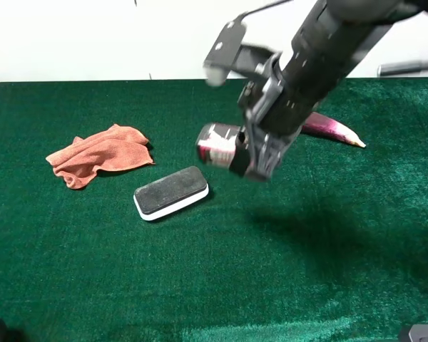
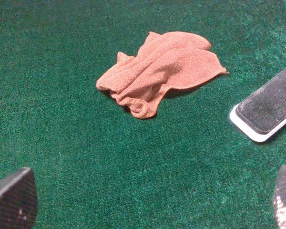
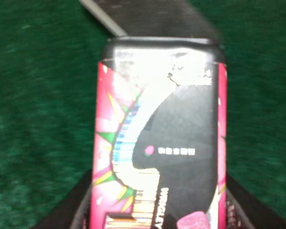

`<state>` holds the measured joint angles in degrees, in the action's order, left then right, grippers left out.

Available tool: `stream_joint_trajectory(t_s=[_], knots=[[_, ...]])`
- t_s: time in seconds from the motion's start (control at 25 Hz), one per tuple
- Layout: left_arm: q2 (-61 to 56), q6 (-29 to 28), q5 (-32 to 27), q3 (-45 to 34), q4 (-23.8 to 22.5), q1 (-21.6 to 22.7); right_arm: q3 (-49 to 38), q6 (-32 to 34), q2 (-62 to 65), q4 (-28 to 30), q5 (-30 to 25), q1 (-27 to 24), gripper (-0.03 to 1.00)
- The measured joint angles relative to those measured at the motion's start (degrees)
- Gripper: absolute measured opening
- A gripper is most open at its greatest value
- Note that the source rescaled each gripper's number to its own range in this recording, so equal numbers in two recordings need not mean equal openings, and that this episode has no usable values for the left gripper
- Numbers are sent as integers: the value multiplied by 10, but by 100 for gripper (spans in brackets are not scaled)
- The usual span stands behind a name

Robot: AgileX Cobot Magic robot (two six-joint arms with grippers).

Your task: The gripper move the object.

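Holding the can (image 1: 212, 144) between its black fingers, the right gripper (image 1: 237, 155) sits near the middle of the green table (image 1: 71, 271) in the exterior high view. Its arm enters from 1 o'clock.
- Can: short, with a maroon, white and black label. It lies on its side in the grasp with one end facing 9 o'clock. It is clear of the felt.
- Board eraser (image 1: 171, 192): at 7 o'clock of the can, near it but apart, flat on the felt.
- Orange cloth (image 1: 100, 153): crumpled, at 10 o'clock of the eraser.
- Purple eggplant (image 1: 335, 130): at 3 o'clock of the can, partly hidden by the arm.

Left wrist view:
- Left gripper (image 2: 148, 205): spread wide and empty, with only the two fingertips (image 2: 12, 200) showing at the frame corners.
- Cloth (image 2: 162, 69) and eraser (image 2: 267, 107): on the felt ahead of the gripper, apart from each other.

Right wrist view:
- Can (image 3: 157, 133): fills the frame, blurred, label facing the camera.
- Fingers (image 3: 69, 212): dark, flanking the near end of the can on both sides and closed against it.
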<state>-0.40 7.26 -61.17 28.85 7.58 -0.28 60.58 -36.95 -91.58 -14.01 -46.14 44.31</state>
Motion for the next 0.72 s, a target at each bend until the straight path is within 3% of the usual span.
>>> stream_joint_trajectory(t_s=[0.36,0.72], knots=[[0,0,0,0,0,0,-52,13,0,-1,68,113,1],[0,0,0,0,0,0,-61,21,-51,-6,114,162,1]])
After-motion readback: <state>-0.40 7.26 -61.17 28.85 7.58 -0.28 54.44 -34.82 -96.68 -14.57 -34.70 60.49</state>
